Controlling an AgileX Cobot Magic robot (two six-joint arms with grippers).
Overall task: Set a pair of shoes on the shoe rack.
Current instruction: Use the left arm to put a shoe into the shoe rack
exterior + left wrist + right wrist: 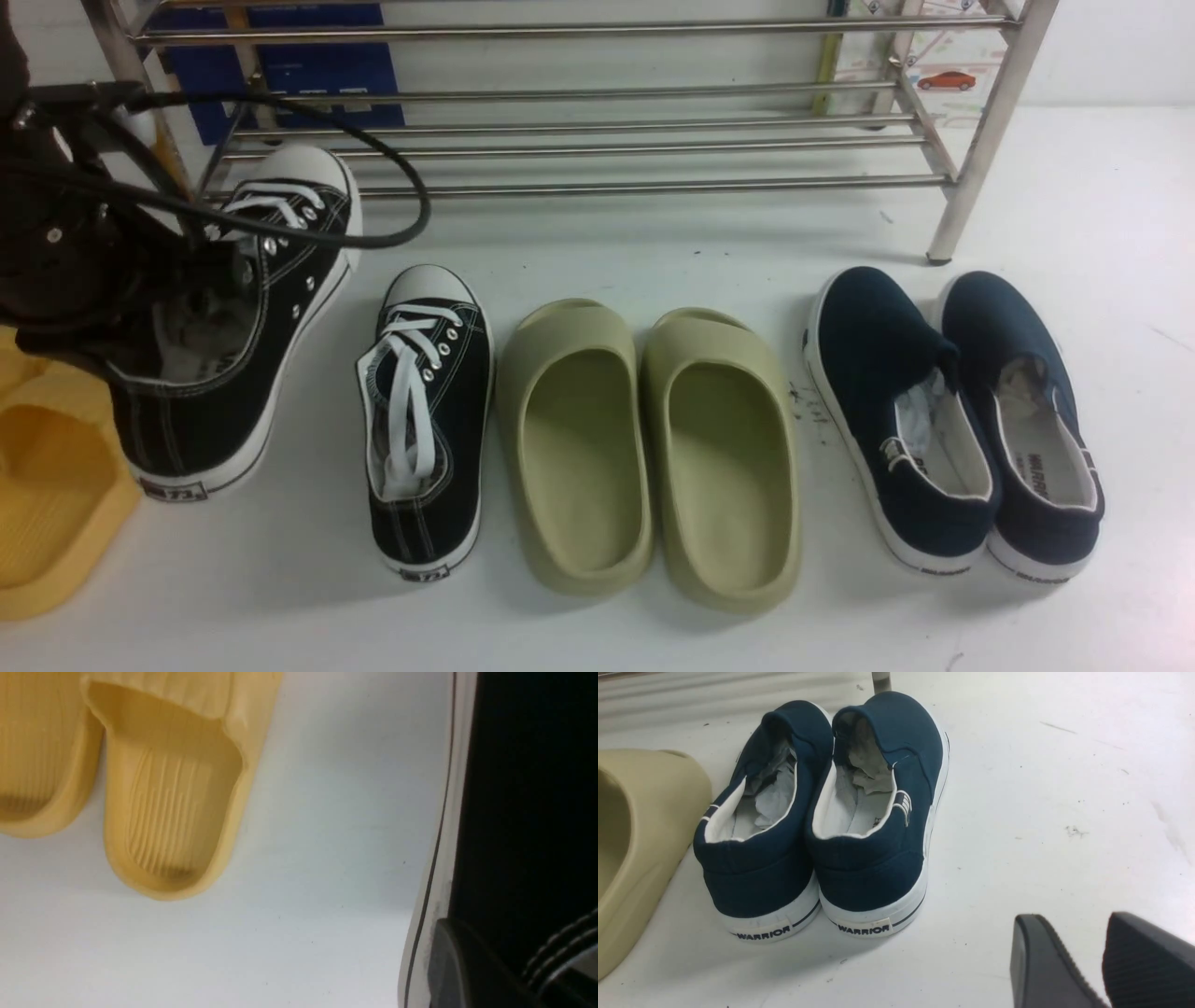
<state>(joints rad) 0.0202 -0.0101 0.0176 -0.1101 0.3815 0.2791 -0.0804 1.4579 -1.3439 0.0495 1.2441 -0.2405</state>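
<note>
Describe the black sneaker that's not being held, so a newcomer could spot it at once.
A row of shoes sits before the steel shoe rack. Just left of the green slides lies the free sneaker, flat, toe toward the rack. Unlike its twin, gripped by the left hand, nothing touches it; unlike the slides, it is black with white laces.

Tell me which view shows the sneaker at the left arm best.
Front view: the black sneaker shows nearly whole, laces, toe cap and heel, its opening partly behind the arm. The left wrist view shows only a strip of sole and canvas; the right wrist view shows none.
</note>
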